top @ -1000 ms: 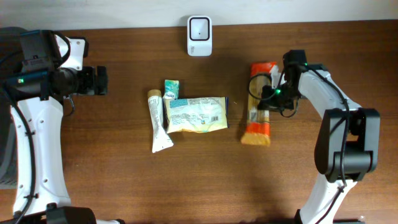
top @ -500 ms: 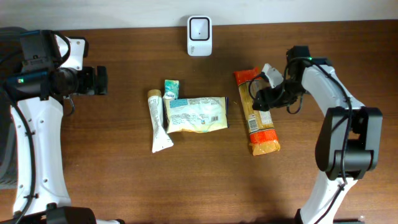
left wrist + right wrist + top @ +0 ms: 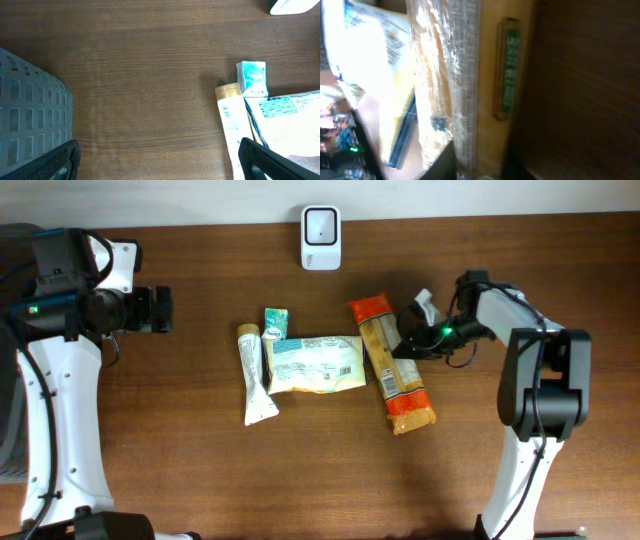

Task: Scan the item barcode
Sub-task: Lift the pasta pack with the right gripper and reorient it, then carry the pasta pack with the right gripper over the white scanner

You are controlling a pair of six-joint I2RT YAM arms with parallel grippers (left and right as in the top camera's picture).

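At the pasta packet [image 3: 393, 385] edge, right jaws' state unclear; left jaws spread wide above open table [image 3: 140, 100].

Left pincer [image 3: 168, 310] wide apart, right pincer [image 3: 405, 343] low.

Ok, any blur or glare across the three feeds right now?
Overhead: sharp, evenly lit, soft shadows only. Left wrist: crisp, teal box well defined. Right wrist: too close and smeared; orange packet blurred, yellow packet blown out white.
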